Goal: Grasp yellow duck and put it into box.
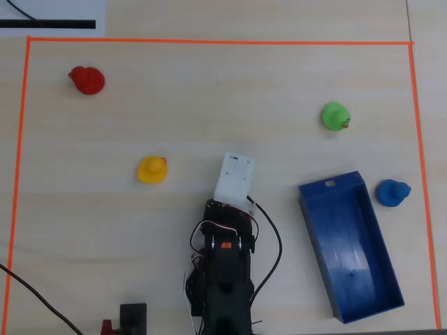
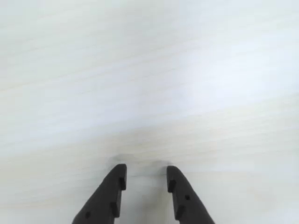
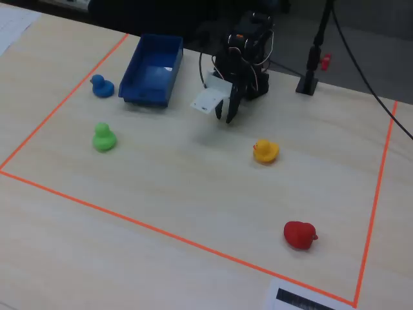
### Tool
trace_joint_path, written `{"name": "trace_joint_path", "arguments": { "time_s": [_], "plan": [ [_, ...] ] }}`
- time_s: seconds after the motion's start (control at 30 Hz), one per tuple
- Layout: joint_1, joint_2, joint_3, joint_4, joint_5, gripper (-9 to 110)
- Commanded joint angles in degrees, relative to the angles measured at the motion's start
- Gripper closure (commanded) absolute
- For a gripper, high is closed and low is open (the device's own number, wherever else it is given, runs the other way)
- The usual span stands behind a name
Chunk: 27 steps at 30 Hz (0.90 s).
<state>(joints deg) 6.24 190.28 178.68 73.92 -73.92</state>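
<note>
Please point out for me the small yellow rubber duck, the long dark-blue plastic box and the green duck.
small yellow rubber duck [image 1: 151, 169], overhead view, on its body.
long dark-blue plastic box [image 1: 349, 244], overhead view, on its bare floor.
green duck [image 3: 103, 138], fixed view, on its body.

You see a black plastic arm with looping black and white cables, an orange mark, a white rectangular wrist block, and a two-finger gripper with dark tapered fingers.
</note>
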Motion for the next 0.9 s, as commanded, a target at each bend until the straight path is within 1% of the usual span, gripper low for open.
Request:
{"name": "trace_joint_path", "arguments": {
  "time_s": [0.0, 0.13, 0.6, 0.87],
  "plan": [
    [-0.88, -0.62, -0.44, 0.97, 1.41, 100],
    [-0.79, -0.62, -0.44, 0.97, 1.49, 98],
    [-0.79, -0.62, -0.44, 0.97, 1.49, 98],
    [-0.88, -0.62, -0.44, 0.97, 1.49, 101]
  ]
}}
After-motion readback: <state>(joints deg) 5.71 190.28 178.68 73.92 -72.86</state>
